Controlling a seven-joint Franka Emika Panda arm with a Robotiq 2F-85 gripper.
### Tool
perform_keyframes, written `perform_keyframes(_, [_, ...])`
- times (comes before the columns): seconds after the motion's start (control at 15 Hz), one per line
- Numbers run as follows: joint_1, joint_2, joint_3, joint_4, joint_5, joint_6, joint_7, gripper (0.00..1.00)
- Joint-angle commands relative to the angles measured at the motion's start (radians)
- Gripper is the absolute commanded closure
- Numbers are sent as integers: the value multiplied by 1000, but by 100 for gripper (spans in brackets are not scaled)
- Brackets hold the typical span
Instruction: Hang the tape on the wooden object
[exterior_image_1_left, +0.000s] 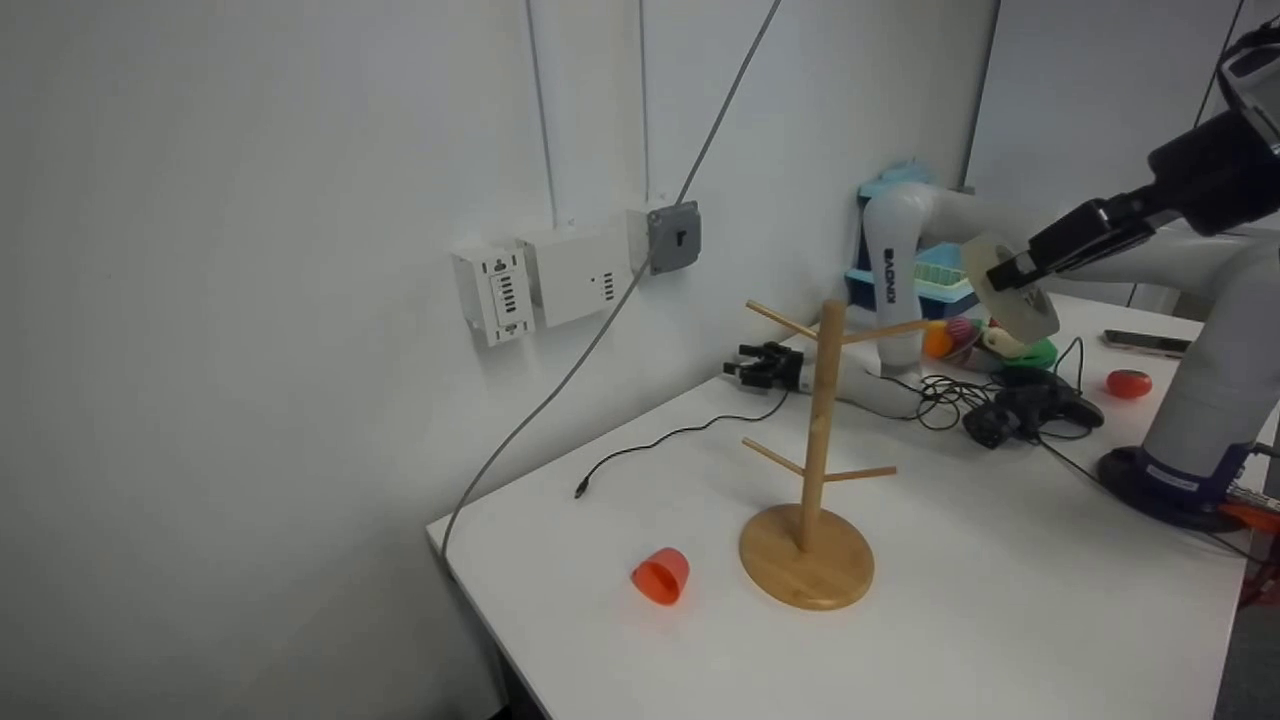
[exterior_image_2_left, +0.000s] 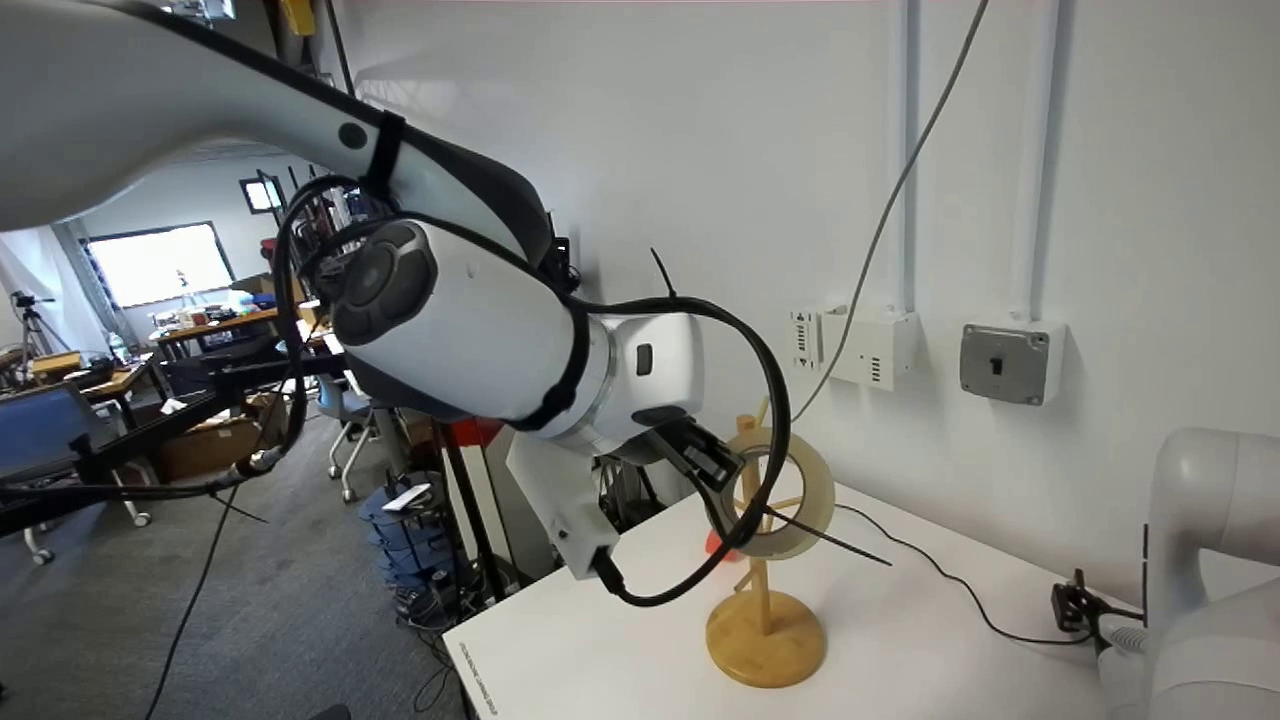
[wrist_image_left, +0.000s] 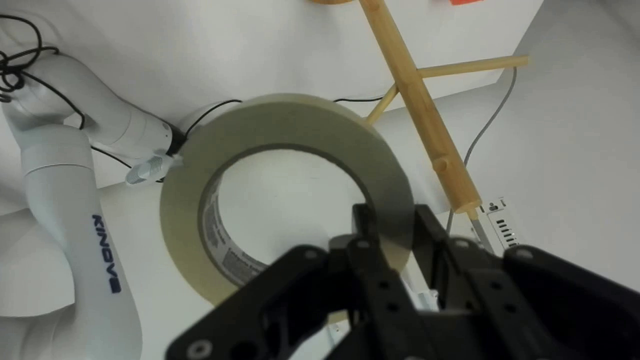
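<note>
- One roll of tape (wrist_image_left: 287, 120), a pale ring, is up in the air above the white table (exterior_image_1_left: 950, 600), so I'd count the picking-up as done.
- The gripper (wrist_image_left: 393, 225) is clamped on the ring's wall: from the wrist, I see one finger (wrist_image_left: 364, 220) inside the hole and its partner against the outer rim.
- The wooden stand (exterior_image_1_left: 822, 420) is upright on its round base (exterior_image_1_left: 806, 560). In an exterior view I make out four pegs, an upper peg (exterior_image_1_left: 888, 331) and a lower peg (exterior_image_1_left: 862, 474) among them, all bare. The hanging itself is not yet done.
- In that view the tape is on the robot's side of the stand, apart from it. In an exterior view where ring and post overlap, I take that for line of sight only.
- Left to do, as I judge it: carry the ring across, line its hole up with a peg tip, slide it on, let go and back off.
- I'd call it about halfway. Which peg is meant, I can't tell.
</note>
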Motion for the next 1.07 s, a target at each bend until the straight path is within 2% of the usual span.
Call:
perform_keyframes(0.0, [1,10,-12,8,-19,-67,-39,94])
perform_keyframes(0.27, [14,-2,11,-13,-47,-119,-30,94])
perform_keyframes(1.0, [14,-59,51,-38,-74,-123,-24,94])
